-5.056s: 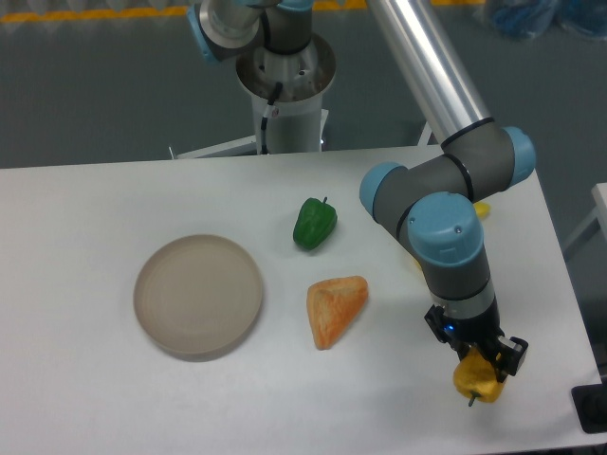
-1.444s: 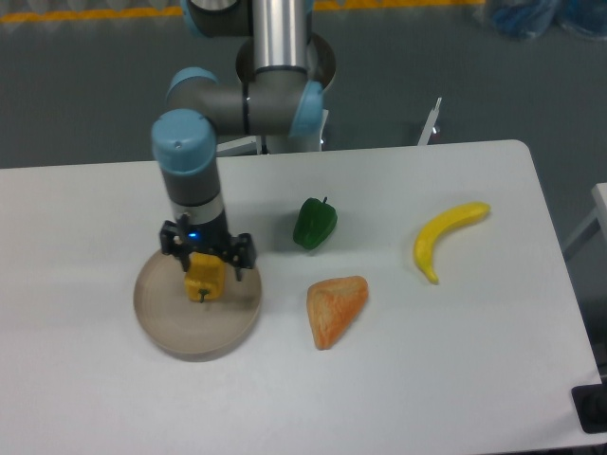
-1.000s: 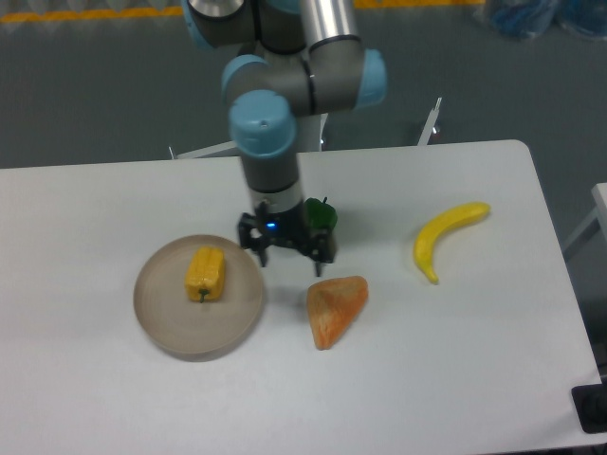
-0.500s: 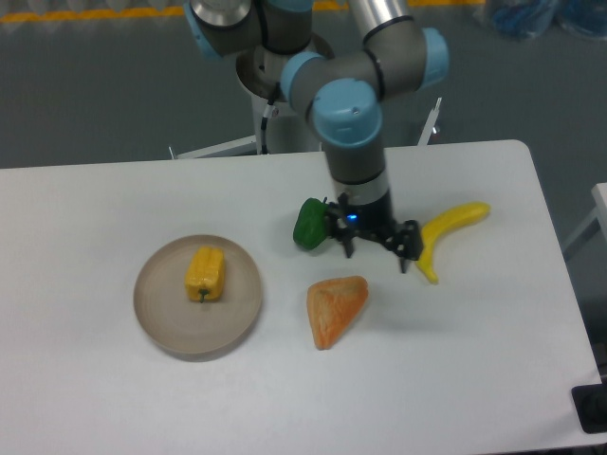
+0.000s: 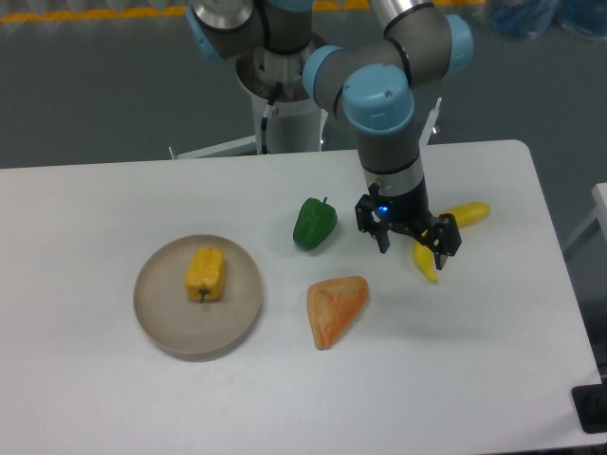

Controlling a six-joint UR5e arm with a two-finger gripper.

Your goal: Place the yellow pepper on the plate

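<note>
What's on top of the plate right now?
The yellow pepper lies on its side on the plate, near the center, with nothing else there. The plate surface directly beneath the pepper is covered. The gripper is open, away over the banana.

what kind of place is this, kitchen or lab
Most likely a robotics lab or test cell, not a kitchen. An industrial arm's gripper works over a bare white table holding only a plate and toy-looking food such as a banana, with grey floor and yellow floor tape beyond.

No text — nothing legible.
</note>
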